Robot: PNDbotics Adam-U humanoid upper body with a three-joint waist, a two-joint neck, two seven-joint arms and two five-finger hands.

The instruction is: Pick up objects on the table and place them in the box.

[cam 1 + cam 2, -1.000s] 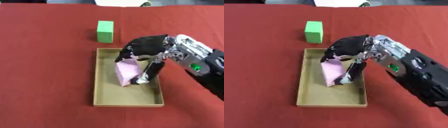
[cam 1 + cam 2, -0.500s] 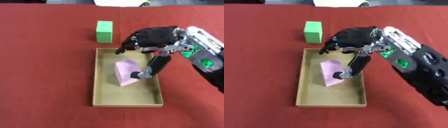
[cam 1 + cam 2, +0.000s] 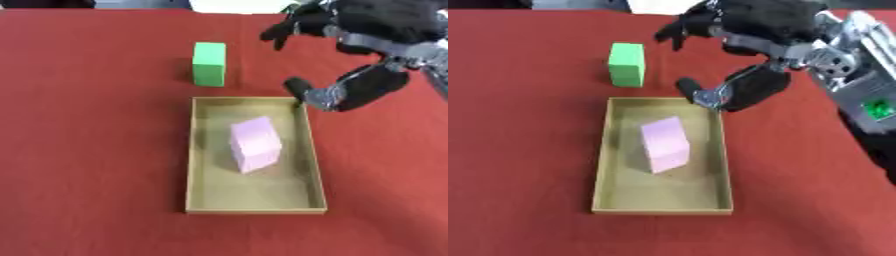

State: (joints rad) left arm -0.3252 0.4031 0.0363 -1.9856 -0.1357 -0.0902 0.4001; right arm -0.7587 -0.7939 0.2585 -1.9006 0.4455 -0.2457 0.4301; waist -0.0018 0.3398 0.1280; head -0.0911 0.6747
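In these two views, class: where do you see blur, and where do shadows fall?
Left eye view: the right hand is smeared, while the pink block casts a soft shadow inside the box. Right eye view: the green block stays fairly crisp.

Setting: robot test or demonstration bench, most likely a lab.
Evidence: desk (image 3: 96, 150) covered edge to edge in plain red cloth; plain coloured test blocks, one green (image 3: 209, 63) and one pink (image 3: 255, 144); shallow tan box (image 3: 190, 165); black-and-silver robot hand (image 3: 754, 30) over the desk. Room beyond barely visible.
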